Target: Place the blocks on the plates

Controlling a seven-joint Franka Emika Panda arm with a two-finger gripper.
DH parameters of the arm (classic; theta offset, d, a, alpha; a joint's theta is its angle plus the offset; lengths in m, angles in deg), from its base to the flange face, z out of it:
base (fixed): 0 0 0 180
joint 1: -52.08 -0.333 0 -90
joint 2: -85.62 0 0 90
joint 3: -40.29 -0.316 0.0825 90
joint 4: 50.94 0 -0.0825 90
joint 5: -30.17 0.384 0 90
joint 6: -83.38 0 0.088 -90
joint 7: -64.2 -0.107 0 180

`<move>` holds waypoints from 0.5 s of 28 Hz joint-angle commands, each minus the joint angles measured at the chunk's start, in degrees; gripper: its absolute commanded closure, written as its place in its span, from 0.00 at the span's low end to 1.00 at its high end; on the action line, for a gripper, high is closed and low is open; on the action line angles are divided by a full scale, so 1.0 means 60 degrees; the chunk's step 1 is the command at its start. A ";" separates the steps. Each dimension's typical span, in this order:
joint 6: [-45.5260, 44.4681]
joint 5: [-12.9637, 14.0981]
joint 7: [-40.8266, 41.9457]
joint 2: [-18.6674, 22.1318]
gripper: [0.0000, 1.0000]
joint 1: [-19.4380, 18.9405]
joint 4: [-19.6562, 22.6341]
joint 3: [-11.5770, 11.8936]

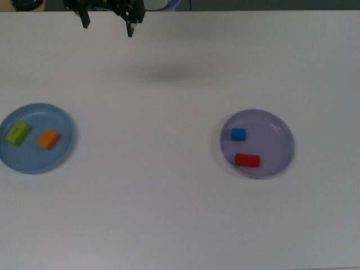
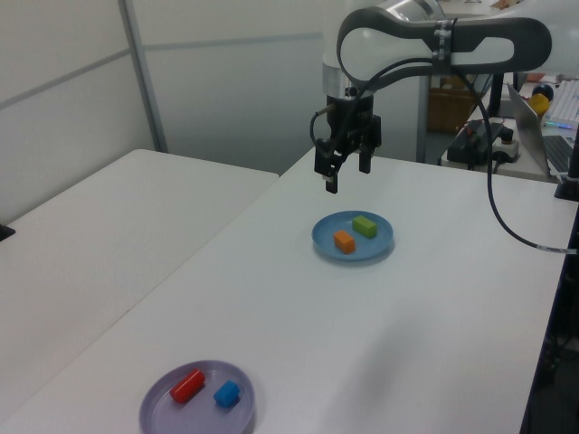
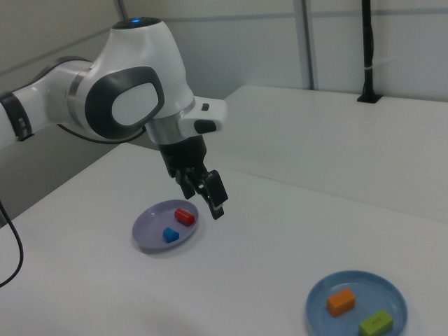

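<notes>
While my white Franka arm point(image 2: 434, 41) hangs above the white table point(image 1: 169, 214), its black two-finger gripper point(image 1: 107, 25) sits high at the far edge in the top view, fingers spread apart and holding nothing. I see the round light blue plate point(image 1: 62, 154) at the top view's left and the round pale lavender plate point(image 1: 278, 132) toward the top view's right, the two well apart. On the light blue plate lie the lime-green rectangular block point(image 1: 17, 133) and the orange block point(image 1: 48, 139), just beside each other without touching. On the lavender plate I see the red cylinder point(image 1: 247, 160) on its side and the small blue cube point(image 1: 238, 134) near it, apart. All four pieces rest inside the rims.
</notes>
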 commanded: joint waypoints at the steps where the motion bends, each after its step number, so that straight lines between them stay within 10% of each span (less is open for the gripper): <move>1: 0.0108 0.0083 0.0204 -0.0082 0.00 0.0107 -0.0091 -0.0041; 14: 0.0122 0.0083 0.0687 -0.0155 0.00 0.0078 -0.0090 -0.0071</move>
